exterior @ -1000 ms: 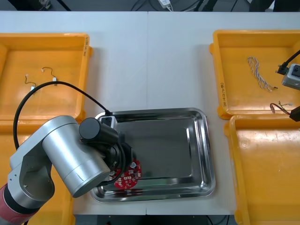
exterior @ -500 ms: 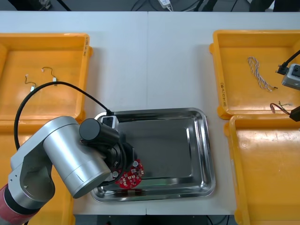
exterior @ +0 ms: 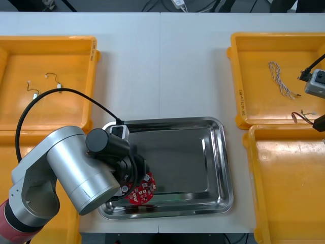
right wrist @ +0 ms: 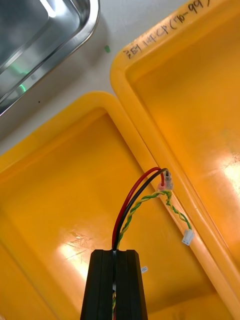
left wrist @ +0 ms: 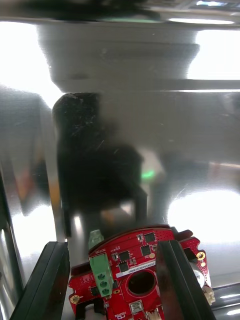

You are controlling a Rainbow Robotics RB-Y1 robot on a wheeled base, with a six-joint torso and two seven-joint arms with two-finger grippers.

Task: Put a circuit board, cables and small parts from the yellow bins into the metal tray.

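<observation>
Light bench (exterior: 162,66) carrying yellow bins (exterior: 254,101) at both sides, shiny metal tray (exterior: 183,157) sitting between them, left pincer (left wrist: 111,245) hanging spread wide over red circuit board (exterior: 142,192) lying in tray's near-left corner, right pincer (right wrist: 116,254) pinching a cable (right wrist: 131,197) over a right-hand bin

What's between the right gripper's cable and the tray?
Only the yellow bin's rim and bare table. The right gripper, shut on the cable, hangs over that bin. The left gripper and circuit board occupy the metal tray's near-left corner.

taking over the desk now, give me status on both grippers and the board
Left gripper in metal tray, near-left corner, at circuit board. Right gripper shut on cable over right yellow bins. Left arm covers tray's left part.
</observation>
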